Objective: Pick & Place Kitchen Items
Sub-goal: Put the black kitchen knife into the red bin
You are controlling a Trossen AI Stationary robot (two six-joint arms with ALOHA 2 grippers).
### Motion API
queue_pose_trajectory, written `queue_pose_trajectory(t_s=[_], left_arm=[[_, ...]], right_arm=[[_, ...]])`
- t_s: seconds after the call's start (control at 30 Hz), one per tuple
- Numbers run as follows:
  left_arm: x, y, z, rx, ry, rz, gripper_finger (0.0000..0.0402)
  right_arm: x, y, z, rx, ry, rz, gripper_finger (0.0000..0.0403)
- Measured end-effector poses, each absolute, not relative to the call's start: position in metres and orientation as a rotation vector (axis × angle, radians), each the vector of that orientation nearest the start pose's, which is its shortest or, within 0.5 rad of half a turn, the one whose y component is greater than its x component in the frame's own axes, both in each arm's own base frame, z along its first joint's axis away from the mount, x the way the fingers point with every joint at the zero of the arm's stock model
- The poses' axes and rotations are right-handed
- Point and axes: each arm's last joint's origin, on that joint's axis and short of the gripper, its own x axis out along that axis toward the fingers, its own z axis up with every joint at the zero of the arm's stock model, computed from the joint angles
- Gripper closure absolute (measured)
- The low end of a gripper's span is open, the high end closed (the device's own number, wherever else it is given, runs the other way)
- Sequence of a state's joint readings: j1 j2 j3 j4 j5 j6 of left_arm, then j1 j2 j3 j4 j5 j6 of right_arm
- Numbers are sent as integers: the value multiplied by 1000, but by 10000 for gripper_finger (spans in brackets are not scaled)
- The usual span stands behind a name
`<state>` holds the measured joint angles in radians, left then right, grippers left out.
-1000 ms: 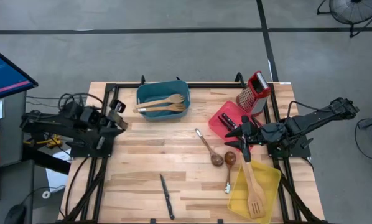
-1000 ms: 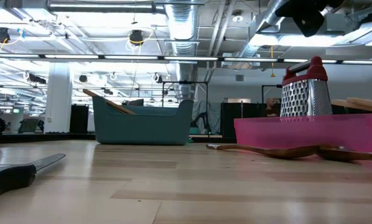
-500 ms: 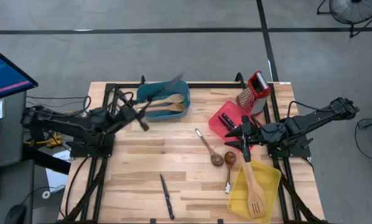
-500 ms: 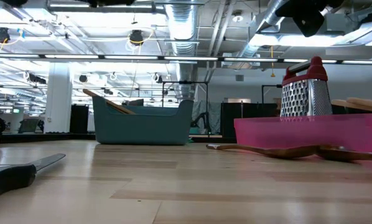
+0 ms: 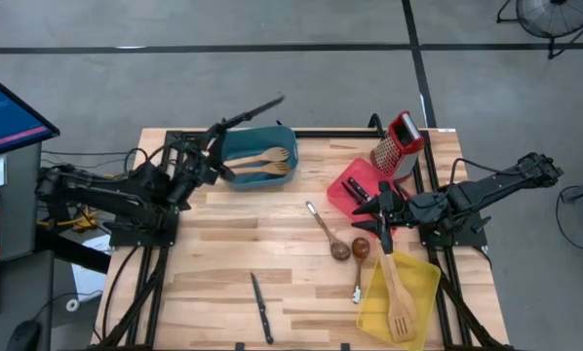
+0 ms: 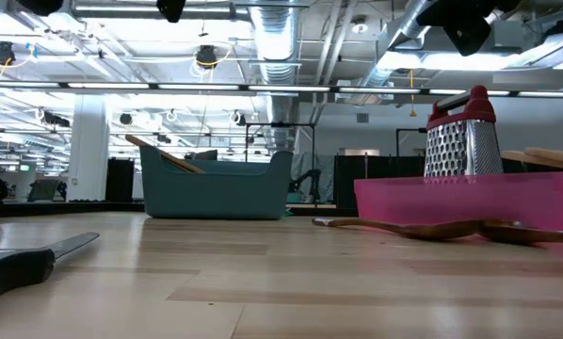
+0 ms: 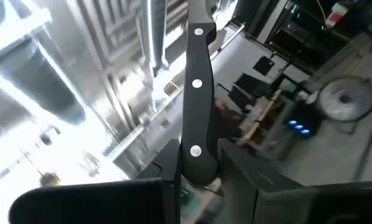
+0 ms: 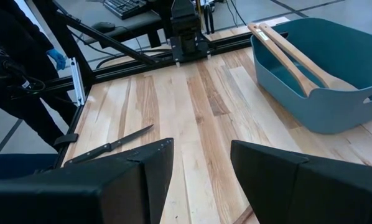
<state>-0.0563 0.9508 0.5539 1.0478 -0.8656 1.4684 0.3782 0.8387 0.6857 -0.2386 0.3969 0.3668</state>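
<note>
One knife (image 7: 196, 93) sits clamped in the left gripper (image 5: 212, 148), raised beside the teal bin (image 5: 284, 174); next (likely) comes lowering it into a bin. The right gripper (image 5: 374, 216) waits open.

Wooden table (image 5: 223, 263) bears knife (image 5: 261, 308), spoons (image 5: 342, 246), three bins (image 5: 262, 146).
</note>
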Motion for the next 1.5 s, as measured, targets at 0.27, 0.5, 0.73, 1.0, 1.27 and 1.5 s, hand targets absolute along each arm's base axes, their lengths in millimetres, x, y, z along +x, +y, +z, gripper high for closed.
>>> queue_pose_trajectory(t_s=[0.27,0.5,0.73,1.0,1.27,1.5], left_arm=[[192,10,352,1334,147,1035,344],[203,9,358,1588,303,1040,344],[212,11,355,1536,288,1029,344],[240,37,321,1304,376,953,343],[268,72,272,1234,542,841,343],[289,75,240,1121,429,602,343]], right_arm=[[173,57,286,225,353,-88,230],[173,57,286,227,353,-88,230],[173,57,286,227,354,-85,230],[173,57,286,239,354,-86,230],[172,60,286,240,357,-67,230],[172,61,286,247,357,-63,230]])
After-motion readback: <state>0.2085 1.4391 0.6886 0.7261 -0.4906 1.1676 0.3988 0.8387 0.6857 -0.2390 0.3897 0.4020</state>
